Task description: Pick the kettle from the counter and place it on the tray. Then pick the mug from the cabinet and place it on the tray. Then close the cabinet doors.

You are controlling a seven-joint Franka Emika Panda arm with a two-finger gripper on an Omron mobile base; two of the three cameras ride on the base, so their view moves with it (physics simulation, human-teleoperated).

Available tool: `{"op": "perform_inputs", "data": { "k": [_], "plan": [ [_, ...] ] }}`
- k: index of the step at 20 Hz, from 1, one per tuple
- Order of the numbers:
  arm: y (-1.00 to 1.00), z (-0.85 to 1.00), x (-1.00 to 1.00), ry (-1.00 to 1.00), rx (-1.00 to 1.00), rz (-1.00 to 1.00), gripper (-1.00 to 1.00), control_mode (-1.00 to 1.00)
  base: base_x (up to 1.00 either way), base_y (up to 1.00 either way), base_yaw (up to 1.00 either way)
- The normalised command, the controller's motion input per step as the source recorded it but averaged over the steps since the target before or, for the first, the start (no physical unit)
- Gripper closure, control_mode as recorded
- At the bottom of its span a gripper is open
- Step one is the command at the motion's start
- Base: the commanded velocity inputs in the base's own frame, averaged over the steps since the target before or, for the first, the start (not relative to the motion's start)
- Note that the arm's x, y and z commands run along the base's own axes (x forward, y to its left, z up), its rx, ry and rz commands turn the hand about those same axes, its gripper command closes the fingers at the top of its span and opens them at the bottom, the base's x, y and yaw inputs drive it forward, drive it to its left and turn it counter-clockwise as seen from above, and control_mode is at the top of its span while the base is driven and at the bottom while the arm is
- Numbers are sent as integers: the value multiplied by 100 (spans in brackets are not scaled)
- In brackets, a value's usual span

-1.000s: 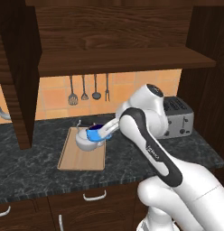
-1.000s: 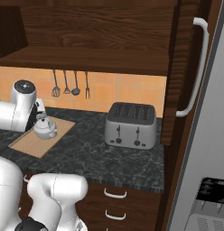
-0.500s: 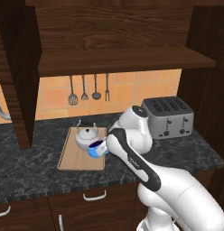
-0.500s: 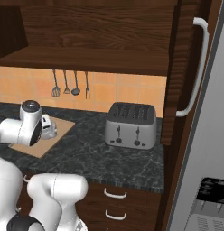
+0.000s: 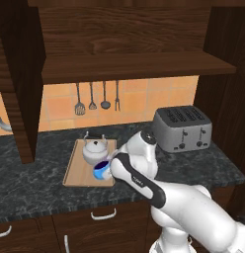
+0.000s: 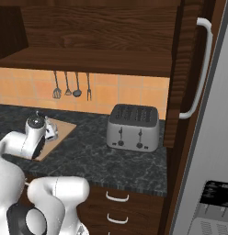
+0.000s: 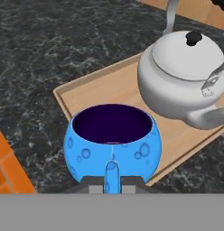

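The bright blue mug (image 7: 111,140) stands upright in my gripper (image 7: 112,187), which is shut on its side handle. It hangs over the near right corner of the light-wood tray (image 7: 98,92); I cannot tell whether it touches the board. Just beyond it, the silvery kettle (image 7: 184,74) sits on the tray. From the left base view, the mug (image 5: 100,172) is in front of the kettle (image 5: 94,150) at the tray's (image 5: 75,172) front edge, with the gripper (image 5: 108,170) at its right. The dark cabinet shelf (image 5: 129,66) above stands open and bare.
A silver toaster (image 5: 183,127) stands on the dark marbled counter (image 5: 25,183) to the right of the tray. Several utensils (image 5: 97,96) hang on the orange tile wall. An open cabinet door (image 6: 187,69) with a bar handle juts out at the right, beside a grey fridge (image 6: 214,151).
The arm has swung the mug down and toward the front, from beside the kettle's top to low over the tray's front edge. The kettle has not moved.
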Motion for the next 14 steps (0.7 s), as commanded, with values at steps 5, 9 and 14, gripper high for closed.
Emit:
{"op": "perform_inputs", "data": {
  "k": [5,9,14],
  "plan": [
    [17,-13,11,-13,8,16,100,-100,0,0,0],
    [5,-4,26,-11,13,17,100,-100,0,0,0],
    [0,-15,36,-1,8,4,100,-100,0,0,0]
  ]
}}
